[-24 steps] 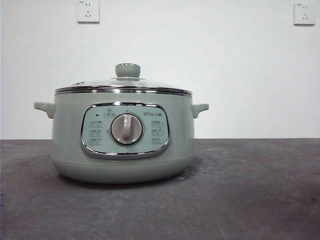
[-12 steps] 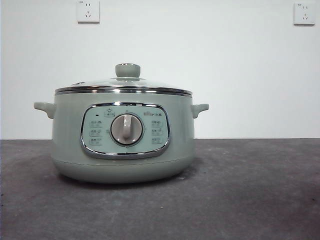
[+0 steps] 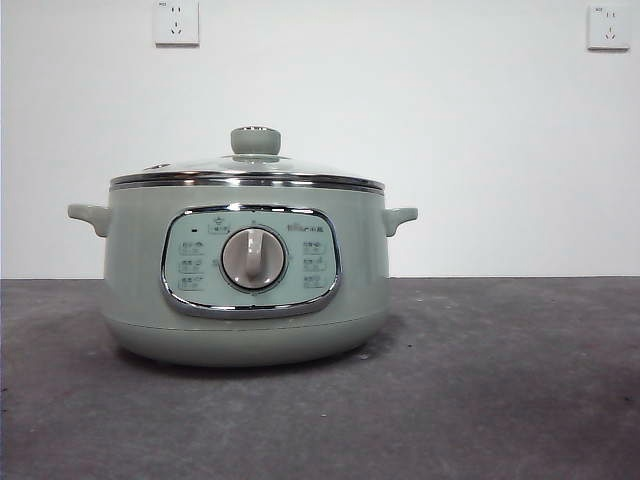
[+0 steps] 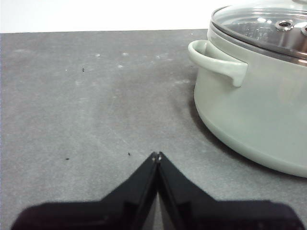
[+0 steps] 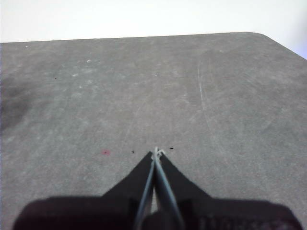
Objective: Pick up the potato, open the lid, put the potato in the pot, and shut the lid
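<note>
Judging by how things lie, I cannot tell whether this task has barely begun or is already finished. Largest first: the dark grey table (image 3: 520, 400) carries the pot (image 3: 245, 320), which stands upright well to one side of the front view, its dial and button panel facing the low camera and its two small handles sticking out at the sides. On top of it sits the lid (image 3: 247, 172), seated flat and closed all round the chrome rim, knob up, with nothing touching it. Seen from my left wrist, the pot (image 4: 259, 115) stands near me, off to one side, with a handle turned my way and the glass lid (image 4: 261, 24) shut above it; my left gripper (image 4: 158, 155) has its fingers pressed together, empty, hanging over bare table and apart from the pot. My right gripper (image 5: 156, 153) is likewise closed on nothing, its tips meeting above an open stretch of table (image 5: 192, 96) with only small specks and scuffs on it.

The potato I cannot find in any view: not on the table, not in my fingers, and the glass shows only glare and a steam vent, so whether it lies inside I cannot say. If it is in there, all four steps are done and I am parked; if not, I have yet to find it, and everything remains: picking it up, lifting the lid, dropping it in, closing up
</note>
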You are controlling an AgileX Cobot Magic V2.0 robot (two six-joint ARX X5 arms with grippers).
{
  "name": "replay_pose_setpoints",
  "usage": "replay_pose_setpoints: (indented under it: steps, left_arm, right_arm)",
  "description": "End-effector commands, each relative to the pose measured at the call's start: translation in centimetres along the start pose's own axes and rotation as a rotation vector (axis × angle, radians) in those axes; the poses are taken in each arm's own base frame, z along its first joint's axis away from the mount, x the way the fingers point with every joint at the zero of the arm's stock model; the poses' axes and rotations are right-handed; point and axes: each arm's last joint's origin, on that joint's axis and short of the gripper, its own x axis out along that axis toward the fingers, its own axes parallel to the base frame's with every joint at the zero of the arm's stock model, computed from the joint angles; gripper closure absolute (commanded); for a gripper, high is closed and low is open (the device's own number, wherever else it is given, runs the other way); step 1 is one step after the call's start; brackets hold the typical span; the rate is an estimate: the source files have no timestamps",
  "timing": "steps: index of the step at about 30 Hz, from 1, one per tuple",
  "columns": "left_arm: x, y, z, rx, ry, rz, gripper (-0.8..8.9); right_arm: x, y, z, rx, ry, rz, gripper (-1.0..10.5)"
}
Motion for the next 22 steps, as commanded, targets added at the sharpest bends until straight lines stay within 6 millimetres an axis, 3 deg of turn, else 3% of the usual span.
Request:
replay_pose_setpoints:
  steps: [1,22]
  left_arm:
    - [0.11,0.04,-0.35,0.006,0.010,-0.001,8.15]
    - [0.10,0.04,-0.34,0.006,0.009,-0.001,8.15]
  right_arm:
    - [0.09,0.01,-0.17,0.004,-0.005,0.001,9.5]
    - [0.12,-0.43,-0.17,0.013,-0.004,-0.044,9.5]
